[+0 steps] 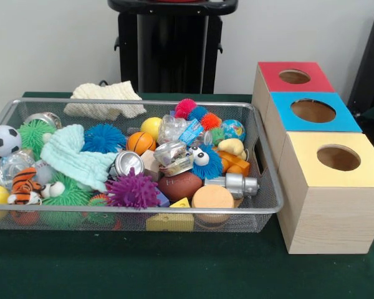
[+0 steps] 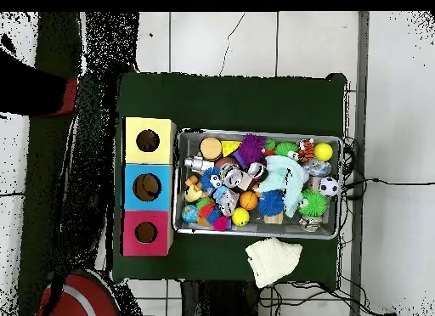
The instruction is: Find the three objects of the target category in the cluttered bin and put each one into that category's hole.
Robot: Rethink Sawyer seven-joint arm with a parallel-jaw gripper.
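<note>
The wire mesh bin (image 1: 137, 100) stands on the green table, piled with toys; it also shows in the overhead view (image 2: 259, 132). No knotted rope toy shows in either view; any are hidden under the clutter. The round hole (image 1: 338, 157) in the pale yellow top of the wooden box sits right of the bin, nearest the camera; it also shows in the overhead view (image 2: 148, 141). Neither view shows the gripper; only the black pedestal (image 1: 171, 47) shows behind the bin.
The blue-topped box (image 1: 313, 111) and red-topped box (image 1: 294, 76) stand in a row behind the yellow one. The bin holds a striped plush tiger (image 1: 25, 185), a purple spiky ball (image 1: 132, 190), a mint cloth (image 1: 75, 156) and several balls. A cream knitted cloth (image 1: 106, 98) lies behind the bin.
</note>
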